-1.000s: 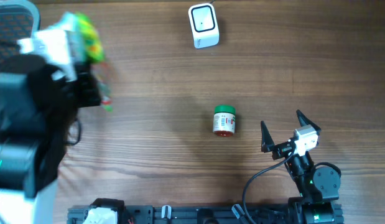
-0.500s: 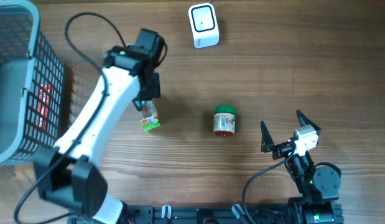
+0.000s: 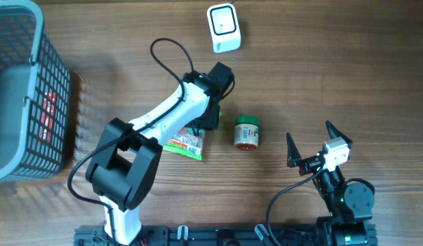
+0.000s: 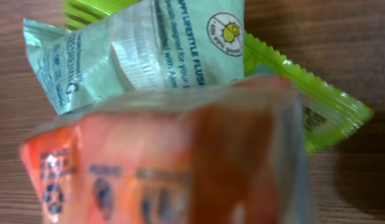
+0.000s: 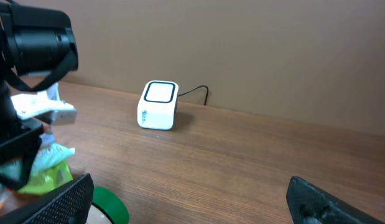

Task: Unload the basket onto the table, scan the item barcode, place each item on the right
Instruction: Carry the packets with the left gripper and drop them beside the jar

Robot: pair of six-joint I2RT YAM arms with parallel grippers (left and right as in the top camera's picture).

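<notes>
At the far left a grey wire basket (image 3: pixel 57 102) stands on the wooden worktop (image 3: pixel 348 68). Right of it, near the middle, the bundle of soft plastic packets (image 3: pixel 186 145), green, pale and orange-red, lies flat on the wood. The left gripper (image 3: pixel 204 123) is directly over its upper edge. Whether that gripper clasps the bundle or stands clear cannot be told: the arm hides its jaws from above, and the left wrist view shows only crinkled film. Just beside the packets is a small green-lidded jar (image 3: pixel 247 132). The white box-shaped barcode scanner (image 3: pixel 223 28) rests well apart, toward the far edge. At the near right the right gripper (image 3: pixel 311 139) hangs wide and empty. The bundle looks light, limp and slippery. A pinch on a crimped seam edge would likely hold best and leave the printed faces free.
</notes>
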